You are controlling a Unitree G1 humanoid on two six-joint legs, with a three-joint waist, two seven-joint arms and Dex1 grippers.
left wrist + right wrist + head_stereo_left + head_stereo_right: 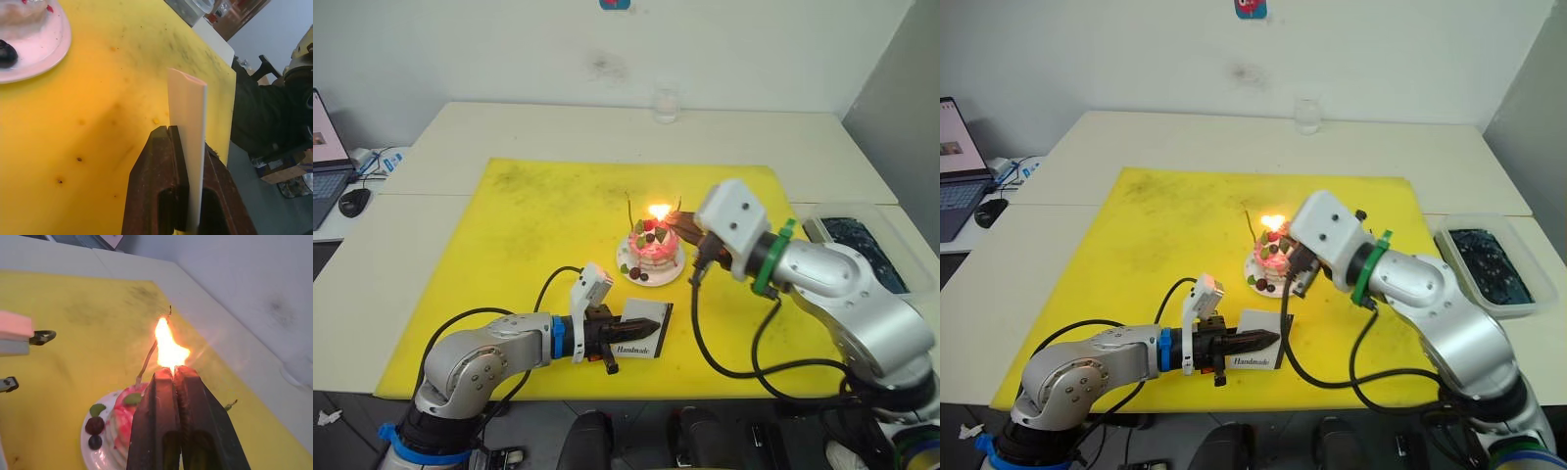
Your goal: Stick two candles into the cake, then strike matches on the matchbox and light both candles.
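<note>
- The right gripper [172, 374] is clenched, finger against finger; a flame [169, 348] is seen burning right at its tips. The match itself cannot be made out between them.
- The flame is held above the cake [653, 250], next to a thin candle [146, 360] that rises tilted from the cake top.
- A second candle [630, 210] is seen upright at the cake's left side.
- The cake is carried on a white plate [628, 271], which is set on the yellow mat [519, 245] near its middle.
- The left gripper [170, 147] is closed on the matchbox [190, 147]; the box is gripped across its middle and held on edge, just over the mat.
- The matchbox is located toward the mat's front edge, near the plate but apart from it.
- A glass [666, 102] is placed on the table [558, 132] behind the mat.
</note>
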